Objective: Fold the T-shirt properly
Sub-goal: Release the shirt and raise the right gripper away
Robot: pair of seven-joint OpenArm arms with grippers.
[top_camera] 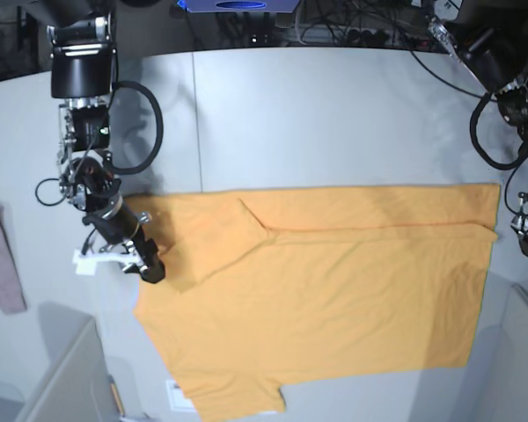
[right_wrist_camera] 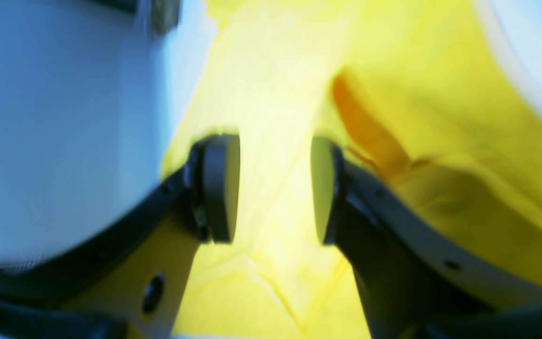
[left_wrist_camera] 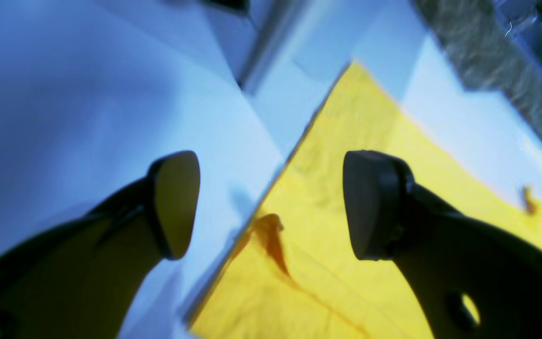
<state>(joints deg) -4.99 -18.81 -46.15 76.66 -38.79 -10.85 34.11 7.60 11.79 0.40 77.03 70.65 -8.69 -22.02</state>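
The big grey table (top_camera: 334, 105) holds the orange-yellow T-shirt (top_camera: 334, 299), spread flat with its long way running across the table from one arm to the other. One long strip along the far side is already folded over the body. A sleeve (top_camera: 238, 391) sticks out at the near edge, not yet folded.

The right gripper (top_camera: 150, 268) sits low at the collar end of the shirt. In its wrist view its two pads are apart with cloth below them, holding nothing. The left gripper (top_camera: 525, 239) hangs just beside the hem end, near the far corner. Its pads are apart too, and empty, with the shirt's edge lying under them.

Each arm is nearest its own end. There is bare table beyond the far edge. A small pinkish cloth (top_camera: 0, 259) lies well apart from the shirt.
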